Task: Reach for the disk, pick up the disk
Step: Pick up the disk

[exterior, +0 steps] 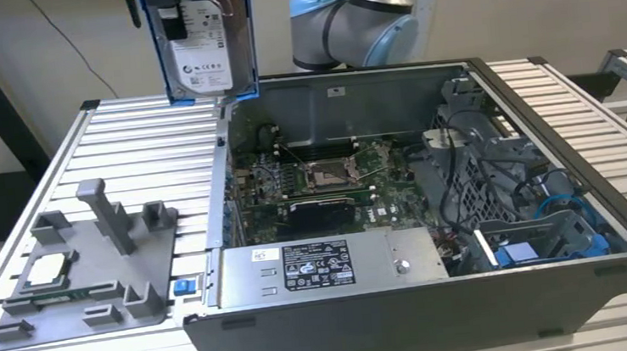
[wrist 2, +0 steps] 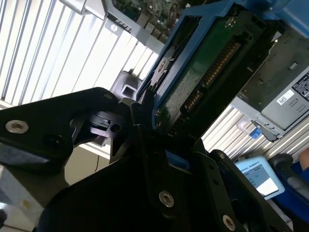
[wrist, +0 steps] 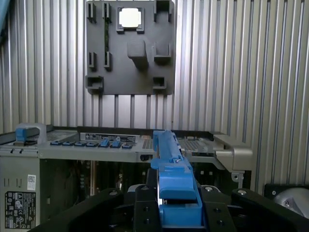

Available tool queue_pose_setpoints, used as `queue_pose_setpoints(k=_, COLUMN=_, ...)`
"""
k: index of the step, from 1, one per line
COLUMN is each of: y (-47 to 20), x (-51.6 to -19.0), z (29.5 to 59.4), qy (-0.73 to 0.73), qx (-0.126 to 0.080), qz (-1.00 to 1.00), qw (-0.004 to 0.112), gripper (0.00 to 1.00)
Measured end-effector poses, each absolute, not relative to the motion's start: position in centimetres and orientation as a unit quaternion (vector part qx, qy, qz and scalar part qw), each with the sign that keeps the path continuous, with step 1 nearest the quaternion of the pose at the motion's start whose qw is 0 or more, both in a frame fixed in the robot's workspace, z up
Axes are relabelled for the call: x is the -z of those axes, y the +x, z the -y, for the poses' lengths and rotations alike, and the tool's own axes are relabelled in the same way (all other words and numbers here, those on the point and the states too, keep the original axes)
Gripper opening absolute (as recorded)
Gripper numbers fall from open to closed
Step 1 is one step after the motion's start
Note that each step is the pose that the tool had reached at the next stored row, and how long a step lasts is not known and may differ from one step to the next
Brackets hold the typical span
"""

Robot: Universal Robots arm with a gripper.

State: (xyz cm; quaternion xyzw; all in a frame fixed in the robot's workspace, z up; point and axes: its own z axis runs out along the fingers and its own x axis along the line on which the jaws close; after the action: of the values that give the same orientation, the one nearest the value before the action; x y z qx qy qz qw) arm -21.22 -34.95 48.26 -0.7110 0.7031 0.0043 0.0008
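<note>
Both parts of the job look finished to me: the reach is over and the disk (exterior: 207,53) is in my grasp. My gripper (wrist: 176,192) is closed down on one end of it. The jaws press against the two flat sides of the bright blue frame, so they stand only as far apart as the drive is thick. In the second wrist view the gripper (wrist 2: 161,137) bites the frame's end, and the disk (wrist 2: 205,67) runs away from me with its green circuit-board side bared. In the first wrist view I look along the thin edge of the disk (wrist: 166,150), which points straight out from between my jaws.

In the exterior view the drive hangs upright under the gripper (exterior: 165,1), white label showing, with nothing touching it but me. Beneath me lies the slatted metal table (exterior: 141,156), and the open computer case (exterior: 442,215) sits just below the disk's free end. Further out below me is the grey fixture plate (wrist: 129,53), with the small square CPU chip (wrist: 130,18) resting in its pocket, well apart from what I carry.

As far as I can judge, nothing of the reaching or picking up is left: the disk is off every surface.
</note>
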Motion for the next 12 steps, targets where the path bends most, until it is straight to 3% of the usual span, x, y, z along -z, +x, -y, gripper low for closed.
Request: queue_pose_setpoints(k=12, y=-18.4, x=-48.3, z=34.9, qy=-0.711, qx=-0.004, qz=-0.703, qw=0.001, gripper=0.00)
